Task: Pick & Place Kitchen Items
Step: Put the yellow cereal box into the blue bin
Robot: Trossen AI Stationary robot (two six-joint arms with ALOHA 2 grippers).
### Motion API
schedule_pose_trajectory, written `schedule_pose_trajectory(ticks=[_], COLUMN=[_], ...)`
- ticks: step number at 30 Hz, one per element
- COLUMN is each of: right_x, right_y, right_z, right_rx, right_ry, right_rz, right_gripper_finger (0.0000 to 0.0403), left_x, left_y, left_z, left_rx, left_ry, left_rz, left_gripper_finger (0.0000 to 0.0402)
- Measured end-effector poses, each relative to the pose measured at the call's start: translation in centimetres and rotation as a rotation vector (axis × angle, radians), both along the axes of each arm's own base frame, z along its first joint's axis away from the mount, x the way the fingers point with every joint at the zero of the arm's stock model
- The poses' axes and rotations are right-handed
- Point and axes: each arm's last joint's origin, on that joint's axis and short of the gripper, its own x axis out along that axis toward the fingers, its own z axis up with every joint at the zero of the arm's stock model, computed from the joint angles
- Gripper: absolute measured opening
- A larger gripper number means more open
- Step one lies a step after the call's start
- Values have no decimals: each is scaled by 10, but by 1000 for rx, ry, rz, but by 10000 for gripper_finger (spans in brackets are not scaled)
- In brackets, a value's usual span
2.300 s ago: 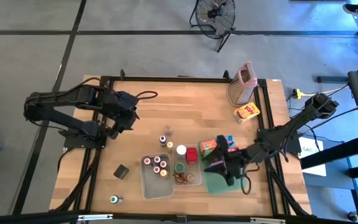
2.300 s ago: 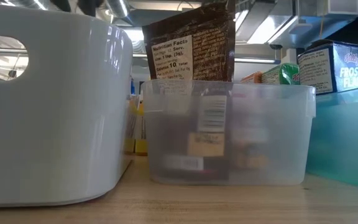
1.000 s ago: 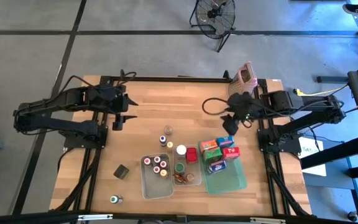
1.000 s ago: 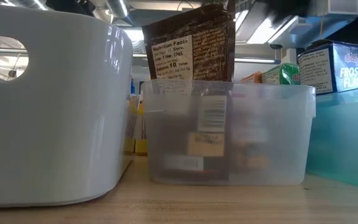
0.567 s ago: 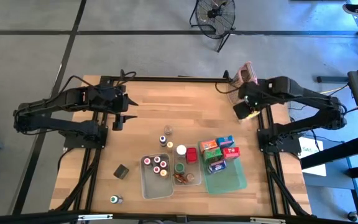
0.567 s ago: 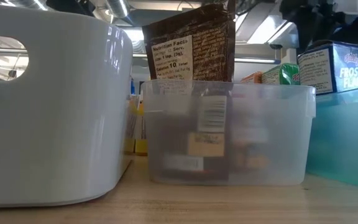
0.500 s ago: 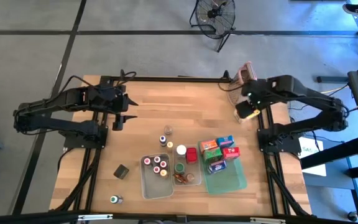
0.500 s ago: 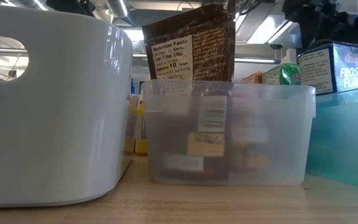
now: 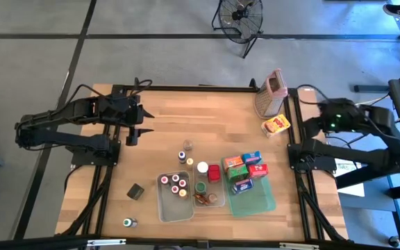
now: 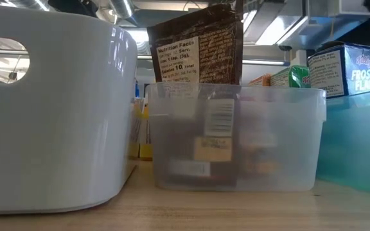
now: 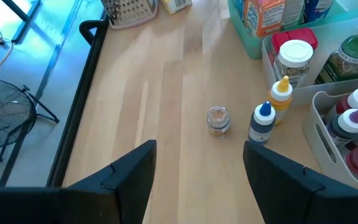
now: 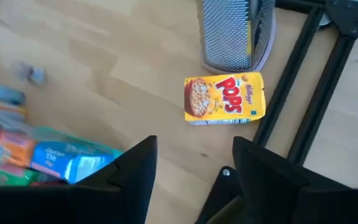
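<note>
From above, the right gripper (image 9: 310, 123) is pulling back past the table's right edge, away from the yellow carton (image 9: 276, 125) it was over a moment ago. The carton is lying near the far right corner, beside the grater (image 9: 270, 93). The left gripper (image 9: 139, 125) is waiting near the left edge, as before.

The left wrist view is showing its fingers (image 11: 129, 173) spread, holding nothing.

The right wrist view is showing spread, empty fingers (image 12: 135, 171) too. So that carton is probably not yet picked up.
</note>
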Motion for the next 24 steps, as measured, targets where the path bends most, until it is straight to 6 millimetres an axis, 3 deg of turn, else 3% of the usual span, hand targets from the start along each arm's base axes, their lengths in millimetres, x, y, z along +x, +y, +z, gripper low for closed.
schedule_pose_trajectory(ticks=[4, 16, 24], right_x=[-6, 25, 10], right_y=[2, -18, -16], right_z=[-3, -1, 48], right_rx=[-11, -118, -211], right_ry=[-26, 214, 105], right_rz=[-12, -90, -211], right_gripper_finger=[213, 213, 213], left_x=[2, 4, 4], left_y=[0, -1, -1], left_z=[3, 5, 5], left_rx=[8, -32, -43], left_ry=[-38, -77, -77], left_rz=[0, -53, -50], left_gripper_finger=[234, 234, 234])
